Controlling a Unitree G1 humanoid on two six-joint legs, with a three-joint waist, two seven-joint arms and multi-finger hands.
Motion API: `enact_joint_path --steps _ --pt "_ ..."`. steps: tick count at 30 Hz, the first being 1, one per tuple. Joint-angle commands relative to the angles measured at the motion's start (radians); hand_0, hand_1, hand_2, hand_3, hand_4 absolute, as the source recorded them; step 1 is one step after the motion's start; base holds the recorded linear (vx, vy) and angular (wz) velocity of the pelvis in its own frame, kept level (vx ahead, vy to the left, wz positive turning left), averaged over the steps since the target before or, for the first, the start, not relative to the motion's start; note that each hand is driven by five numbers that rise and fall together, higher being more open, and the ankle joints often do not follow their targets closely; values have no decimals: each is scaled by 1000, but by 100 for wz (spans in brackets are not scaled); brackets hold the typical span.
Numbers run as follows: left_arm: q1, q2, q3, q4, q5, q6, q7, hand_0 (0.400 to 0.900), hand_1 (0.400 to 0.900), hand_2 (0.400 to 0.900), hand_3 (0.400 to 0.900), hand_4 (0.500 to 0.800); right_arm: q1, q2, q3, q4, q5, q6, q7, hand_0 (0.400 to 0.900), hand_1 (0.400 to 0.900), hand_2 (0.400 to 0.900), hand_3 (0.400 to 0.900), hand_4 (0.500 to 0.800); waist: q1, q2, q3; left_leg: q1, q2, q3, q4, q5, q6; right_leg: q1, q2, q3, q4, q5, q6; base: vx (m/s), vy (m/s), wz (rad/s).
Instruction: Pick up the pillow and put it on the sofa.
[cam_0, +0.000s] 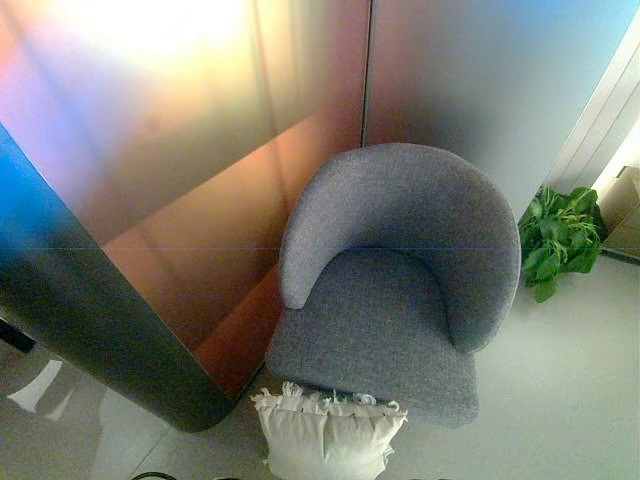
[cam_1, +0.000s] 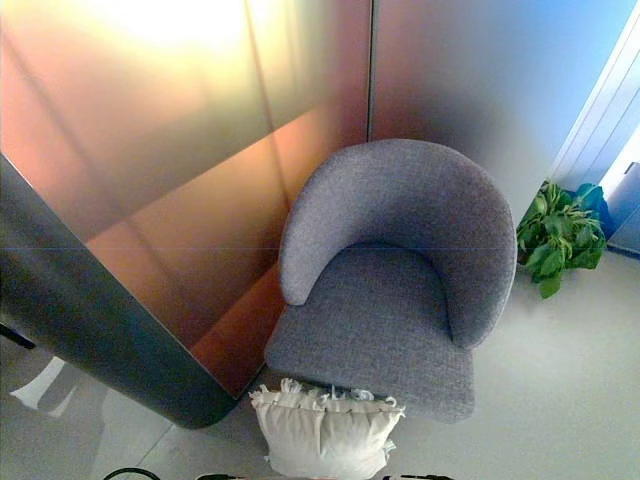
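Note:
A cream pillow (cam_0: 328, 436) with a frilled top edge stands at the bottom middle of the view, just in front of the front edge of the seat; it also shows in the right eye view (cam_1: 325, 434). The sofa is a grey fabric tub armchair (cam_0: 395, 280) with a curved back, set against the wall, and its seat holds nothing. Only the tips of the right hand's fingers show, at the bottom edge of the view. What holds the pillow up is below the view's bottom edge.
A tall glossy panel wall (cam_0: 200, 200) runs behind and to the left of the armchair, with a rounded dark corner (cam_0: 150, 370) at lower left. A green potted plant (cam_0: 555, 240) stands on the light floor (cam_0: 560, 380) to the right of the chair.

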Motion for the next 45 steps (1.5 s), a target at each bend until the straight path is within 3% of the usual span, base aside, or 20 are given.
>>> enact_joint_path --steps 1,11,18,21,27,33,39,45 --pt "-41 2 -10 93 59 7 -7 900 900 900 900 800 -63 45 29 38 0 -5 25 900 900 900 900 800 -12 -42 40 34 -70 43 6 -96 24 3 -20 31 5 -34 65 0 0 0" --pt "-43 7 -3 91 50 -21 16 900 900 900 900 800 -65 39 27 37 2 0 26 900 900 900 900 800 -14 -40 45 35 -68 44 9 -97 24 3 -18 35 5 -34 64 7 -1 0" --pt "-67 15 -2 82 63 -45 81 900 900 900 900 800 -77 28 37 38 5 11 23 900 900 900 900 800 -19 -35 61 21 -67 43 13 -96 23 -11 -16 45 7 -34 62 20 7 -1" --pt "-79 20 -6 74 66 -69 133 900 900 900 900 800 -77 14 44 21 9 25 19 900 900 900 900 800 -22 -30 77 6 -65 48 17 -90 21 -25 -20 43 7 -28 63 44 27 -3" --pt "-181 88 -29 41 19 -102 167 900 900 900 900 800 -158 -62 54 8 35 40 17 900 900 900 900 800 -54 16 160 -80 -76 43 23 -65 15 -128 -34 64 30 -19 54 -105 135 -4" --pt "-301 127 -61 29 -44 -103 220 900 900 900 900 800 -251 -104 58 22 78 80 -15 900 900 900 900 800 -80 52 232 -158 -87 47 54 -51 7 -212 -41 88 69 -24 39 -89 126 -6" --pt "-437 164 -92 45 -14 -91 273 900 900 900 900 800 -359 -144 74 30 134 136 -16 900 900 900 900 800 -100 57 309 -245 -94 59 108 -48 2 -290 -38 118 113 -31 33 -73 32 -14" --pt "-595 219 -124 59 -96 -132 290 900 900 900 900 800 -489 -167 108 44 176 179 -8 900 900 900 900 800 -118 57 382 -328 -90 86 100 -18 -1 -409 -35 136 151 -13 43 -108 8 -12"
